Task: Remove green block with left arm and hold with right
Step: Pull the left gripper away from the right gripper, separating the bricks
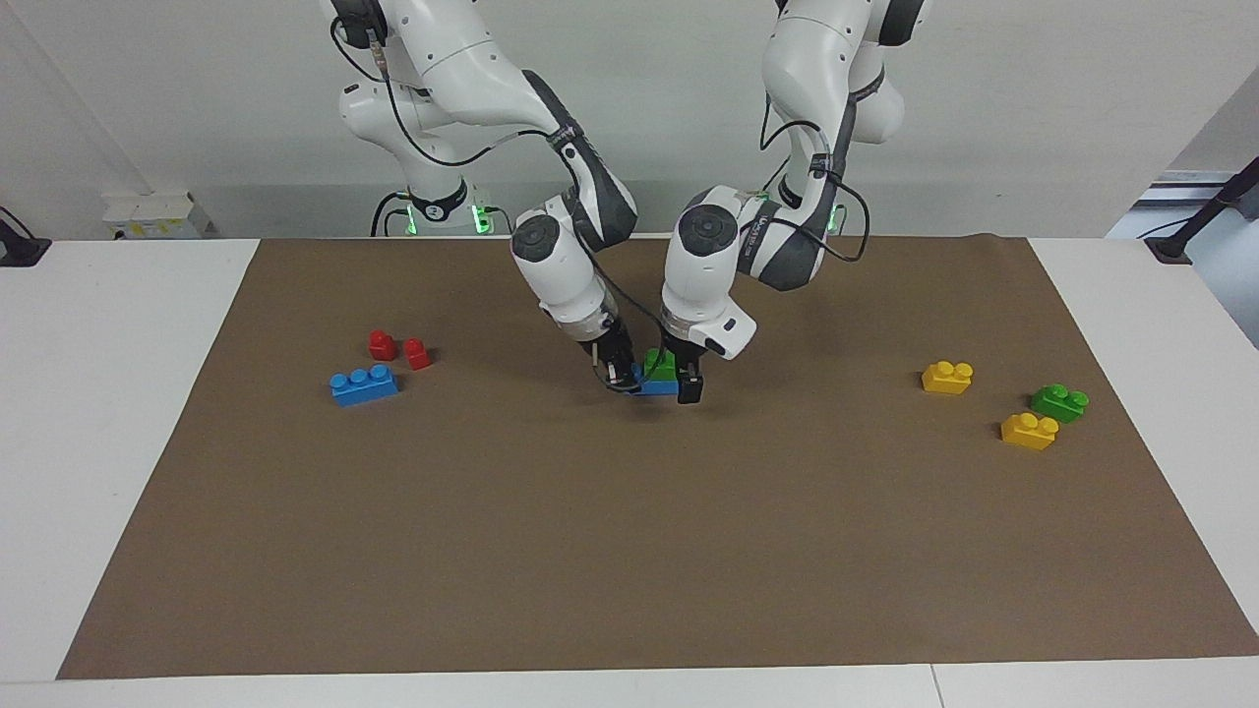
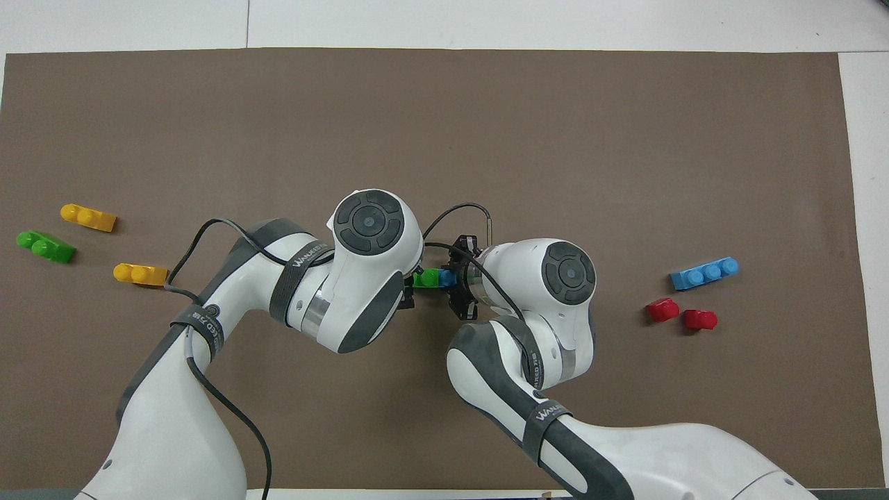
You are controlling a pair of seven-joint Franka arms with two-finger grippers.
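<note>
The green block point(image 1: 659, 364) point(image 2: 425, 278) sits stacked on a blue brick point(image 1: 655, 386) point(image 2: 448, 278) in the middle of the brown mat. My right gripper point(image 1: 618, 376) point(image 2: 457, 278) is shut on that blue brick, at the end toward the right arm's side. My left gripper point(image 1: 679, 379) point(image 2: 411, 285) is down at the green block, on the stack's end toward the left arm's side. In the overhead view both wrists cover much of the stack.
A second green brick point(image 1: 1059, 401) and two yellow bricks point(image 1: 947, 377) point(image 1: 1029, 431) lie toward the left arm's end. A blue three-stud brick point(image 1: 365, 383) and two red pieces point(image 1: 398, 348) lie toward the right arm's end.
</note>
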